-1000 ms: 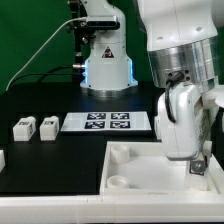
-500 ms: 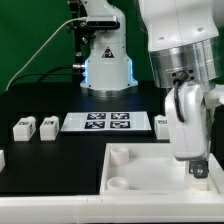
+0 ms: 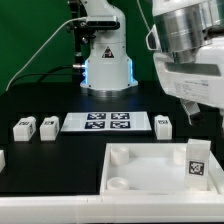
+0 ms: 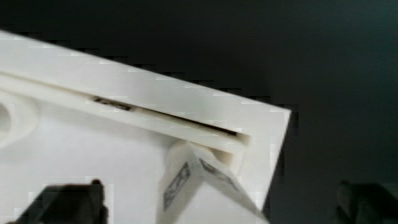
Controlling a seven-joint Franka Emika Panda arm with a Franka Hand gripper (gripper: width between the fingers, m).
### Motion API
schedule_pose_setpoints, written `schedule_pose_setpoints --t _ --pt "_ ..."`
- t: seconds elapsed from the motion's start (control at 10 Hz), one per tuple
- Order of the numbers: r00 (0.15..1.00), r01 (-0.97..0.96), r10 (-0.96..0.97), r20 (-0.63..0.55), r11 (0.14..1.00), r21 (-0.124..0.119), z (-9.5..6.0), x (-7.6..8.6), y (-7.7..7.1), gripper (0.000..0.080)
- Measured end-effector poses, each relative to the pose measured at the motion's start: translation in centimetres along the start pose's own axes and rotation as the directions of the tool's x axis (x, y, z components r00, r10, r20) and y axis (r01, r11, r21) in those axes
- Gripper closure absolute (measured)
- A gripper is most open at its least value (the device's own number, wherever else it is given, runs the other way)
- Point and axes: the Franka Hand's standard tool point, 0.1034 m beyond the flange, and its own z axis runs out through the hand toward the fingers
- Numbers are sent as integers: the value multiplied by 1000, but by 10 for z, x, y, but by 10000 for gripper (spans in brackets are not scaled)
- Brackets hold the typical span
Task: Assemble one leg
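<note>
A leg [image 3: 196,160], a small white block with a black-and-white tag, stands upright on the near corner of the large white panel [image 3: 150,160], at the exterior view's right. My gripper [image 3: 190,104] hangs above it, lifted clear. In the wrist view the leg [image 4: 199,180] shows between my two dark fingertips [image 4: 64,205], which stand wide apart and do not touch it; my gripper [image 4: 214,208] is open and empty. Three more legs lie on the black table: two at the exterior view's left [image 3: 24,127] [image 3: 47,126] and one behind the panel [image 3: 163,123].
The marker board [image 3: 106,122] lies behind the panel in the middle. The robot base [image 3: 106,70] stands at the back. A white part [image 3: 2,158] pokes in at the exterior view's left edge. Round sockets [image 3: 119,153] show at the panel's left corners.
My gripper was low over the panel's right corner, covering the leg. It has opened and risen, and the leg now stands alone on the panel.
</note>
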Motion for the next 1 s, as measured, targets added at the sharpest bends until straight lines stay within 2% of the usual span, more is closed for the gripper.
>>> schedule_pose_setpoints --t 0.1,1.0 --pt "994 108 -108 -10 994 -15 1 -2 1 150" --pt "996 93 -93 -8 996 -15 3 -1 1 150"
